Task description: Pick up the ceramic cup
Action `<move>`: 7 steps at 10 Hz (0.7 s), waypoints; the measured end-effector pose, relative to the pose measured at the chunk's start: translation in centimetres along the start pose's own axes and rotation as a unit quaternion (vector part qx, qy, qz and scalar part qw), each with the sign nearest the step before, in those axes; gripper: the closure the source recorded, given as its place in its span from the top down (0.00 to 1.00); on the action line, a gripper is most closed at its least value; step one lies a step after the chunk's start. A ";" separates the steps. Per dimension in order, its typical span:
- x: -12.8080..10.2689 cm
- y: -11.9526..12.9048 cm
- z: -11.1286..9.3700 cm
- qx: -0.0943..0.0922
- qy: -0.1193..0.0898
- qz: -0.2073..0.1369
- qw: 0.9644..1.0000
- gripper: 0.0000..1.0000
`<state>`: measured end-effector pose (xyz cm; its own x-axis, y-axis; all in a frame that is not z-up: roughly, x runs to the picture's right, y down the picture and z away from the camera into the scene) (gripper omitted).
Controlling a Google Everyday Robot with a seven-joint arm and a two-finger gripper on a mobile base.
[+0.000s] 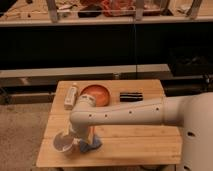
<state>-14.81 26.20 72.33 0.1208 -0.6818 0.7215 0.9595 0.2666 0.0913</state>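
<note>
Reaching step: the pincer (75, 141) hangs at the small white ceramic cup (63, 142) on the wooden bench (135, 145), grip indiscernible; a lift likely follows.

The tool (75, 141) is low at the front left of the bench (130, 145), and the white arm (125, 114) covers most of it, so its tips are hard to make out. The ceramic cup (63, 142) is right by the tool, and whether they touch is too blurry to tell. A blue thing (90, 146) peeks out under the arm; its shape is unclear. The arm hides part of the orange bowl (97, 92). The robot's body (200, 135) is cut off at the right edge.
</note>
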 end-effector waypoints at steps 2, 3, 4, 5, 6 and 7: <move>0.1 -0.1 0.3 -0.001 -0.003 -0.001 1.000 0.80; 0.1 -0.1 0.5 -0.002 -0.005 -0.001 1.000 0.80; 0.2 -0.2 0.5 -0.002 -0.006 -0.001 1.000 0.80; 0.2 -0.1 0.7 -0.002 -0.008 -0.001 1.000 0.80; 0.3 -0.1 0.8 -0.003 -0.010 -0.001 1.000 0.80; 0.2 -0.2 1.0 -0.004 -0.013 -0.003 1.000 0.80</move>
<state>-15.26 26.61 73.14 0.1091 -0.6648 0.7390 0.9619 0.2581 0.0902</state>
